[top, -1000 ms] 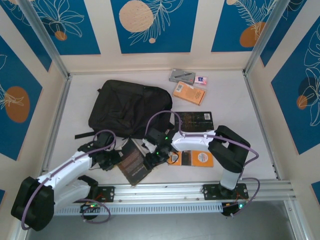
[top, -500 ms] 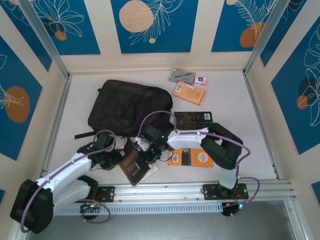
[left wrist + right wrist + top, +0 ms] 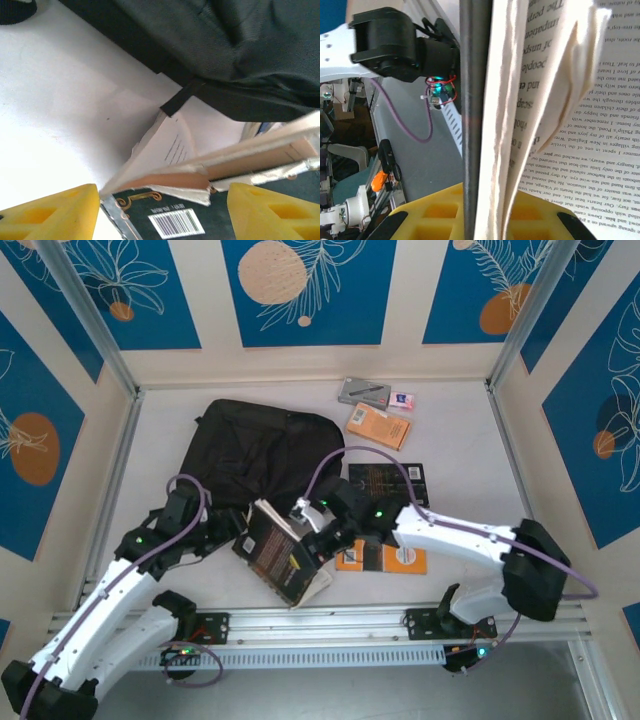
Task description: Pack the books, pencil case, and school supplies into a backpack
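Where the counter (image 3: 160, 440) lies nearest the arm bases, the dark brown book (image 3: 280, 555) stands tilted, its left corner low and its right edge raised, with pale pages fanning out beneath the cover. The right fingers (image 3: 318, 542) are clenched on that raised right edge; the right wrist view shows the dark cover edge and loose printed pages standing against a yellow pad (image 3: 435, 210). The left fingers (image 3: 226, 536) sit at the book's left corner, released. In the left wrist view the two yellow pads (image 3: 50, 212) stand wide apart, with the book's barcode end between them and touching neither.

The backpack (image 3: 262, 455) lies flat just beyond the book, towards the far left, with a black strap trailing onto the counter by the book's far corner. To the right of the held book, an orange book (image 3: 392, 557) lies flat, and a black book with gold print (image 3: 388, 480) lies just beyond it. Farther off, a second orange book (image 3: 377, 426) lies near the far wall, with the grey pencil case (image 3: 364, 392) and the small eraser-like block (image 3: 402, 400) side by side beyond it.
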Robot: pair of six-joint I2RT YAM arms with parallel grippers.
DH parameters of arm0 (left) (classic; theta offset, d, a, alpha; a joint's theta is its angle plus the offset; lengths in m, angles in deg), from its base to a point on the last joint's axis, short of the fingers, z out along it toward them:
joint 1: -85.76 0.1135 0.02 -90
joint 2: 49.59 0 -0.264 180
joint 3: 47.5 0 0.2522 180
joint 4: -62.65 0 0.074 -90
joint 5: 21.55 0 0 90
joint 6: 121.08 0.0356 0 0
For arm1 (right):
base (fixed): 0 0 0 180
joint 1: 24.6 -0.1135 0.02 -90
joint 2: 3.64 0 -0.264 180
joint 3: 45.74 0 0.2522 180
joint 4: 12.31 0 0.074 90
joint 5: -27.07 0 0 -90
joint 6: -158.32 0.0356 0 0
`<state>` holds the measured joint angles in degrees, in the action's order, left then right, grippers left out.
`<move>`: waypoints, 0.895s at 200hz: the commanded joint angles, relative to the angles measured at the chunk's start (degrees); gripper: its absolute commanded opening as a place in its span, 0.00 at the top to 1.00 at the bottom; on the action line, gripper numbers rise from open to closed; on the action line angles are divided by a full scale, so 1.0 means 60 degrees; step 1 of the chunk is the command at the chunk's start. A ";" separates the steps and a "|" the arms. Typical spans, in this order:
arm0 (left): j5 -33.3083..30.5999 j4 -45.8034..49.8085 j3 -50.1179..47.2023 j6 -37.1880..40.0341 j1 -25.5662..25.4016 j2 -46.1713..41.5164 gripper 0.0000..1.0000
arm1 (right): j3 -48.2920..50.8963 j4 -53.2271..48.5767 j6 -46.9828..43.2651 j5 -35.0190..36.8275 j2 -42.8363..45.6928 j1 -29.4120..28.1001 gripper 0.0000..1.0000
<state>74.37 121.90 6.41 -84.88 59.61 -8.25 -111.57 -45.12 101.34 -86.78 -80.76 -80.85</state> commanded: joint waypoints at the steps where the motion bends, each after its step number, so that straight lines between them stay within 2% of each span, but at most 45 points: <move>1: 0.0001 0.0850 0.0819 0.0468 -0.0051 -0.0075 0.30 | 0.0193 -0.0107 0.0314 -0.0317 0.1129 0.0306 0.86; 41: 0.0899 0.0528 0.1905 0.0908 -0.0050 0.0019 0.24 | 0.0284 0.0461 0.1180 -0.0492 0.2524 0.1297 0.85; 60: 0.1674 -0.0370 0.1785 0.0748 -0.0047 0.0160 0.21 | 0.0334 0.1116 0.1731 -0.0856 0.2824 0.1706 0.84; 95: 0.3074 -0.2567 0.1357 -0.0282 -0.0071 0.0867 0.19 | 0.0444 0.2371 0.2702 -0.1216 0.2881 0.2143 0.85; 115: 0.3275 -0.3124 0.1290 -0.0734 -0.0163 0.1225 0.19 | 0.0627 0.3150 0.3363 -0.1195 0.2851 0.2297 0.85; 179: 0.3128 -0.3346 0.1342 -0.1197 -0.0350 0.1386 0.31 | 0.0933 0.4868 0.4945 -0.1212 0.2783 0.2657 0.85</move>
<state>91.94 104.02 14.12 -90.13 58.08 0.37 -105.87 -25.12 125.88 -91.99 -64.61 -65.66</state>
